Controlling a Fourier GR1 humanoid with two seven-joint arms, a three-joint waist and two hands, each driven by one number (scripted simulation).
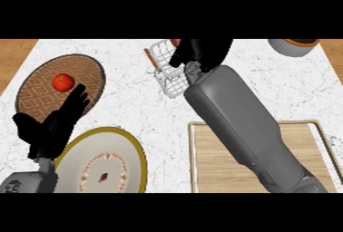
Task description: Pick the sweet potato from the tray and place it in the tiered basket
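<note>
My right hand [201,52] is over the white wire tiered basket [169,84] at the back middle of the counter, with its forearm stretched across from the lower right. Its fingers curl round the sweet potato [175,42]. Only a small reddish-brown end of the sweet potato shows at the hand's upper left, above the basket's upper tier. The wooden tray [208,158] lies at the lower right, partly hidden by the forearm, with nothing visible on it. My left hand [57,122] rests open at the left, fingers up.
A round brown woven mat [40,97] with a red tomato [64,82] lies at the left. A white gold-rimmed plate [130,149] sits at the lower left. A grey pot [295,46] stands at the back right. The basket's brown post [150,58] sticks up beside the hand.
</note>
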